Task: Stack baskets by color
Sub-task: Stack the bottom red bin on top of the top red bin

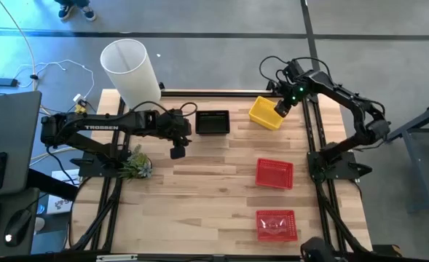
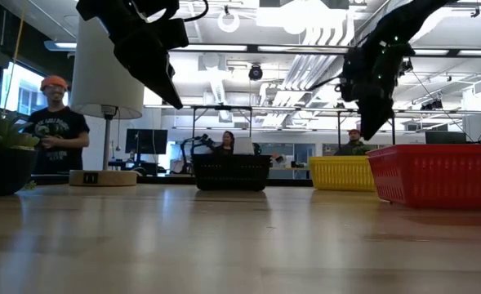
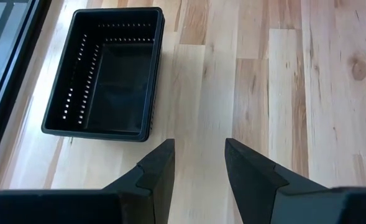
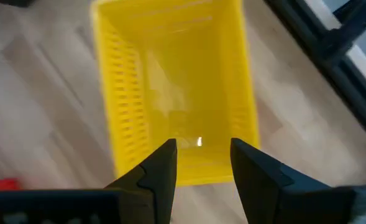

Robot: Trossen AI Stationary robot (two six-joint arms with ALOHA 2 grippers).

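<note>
A black basket rests flat on the wooden table at the far middle, also seen in the left wrist view. To its right a yellow basket lies flat and slightly askew. My right gripper hovers open just above one short wall of the yellow basket, clear of it in the low view. My left gripper hangs open over bare wood, near and left of the black basket. Two red baskets sit nearer on the right.
A tall white cylinder lamp stands at the far left corner and a small potted plant at the left edge. Metal frame rails run along the table's right and far sides. People show in the room beyond.
</note>
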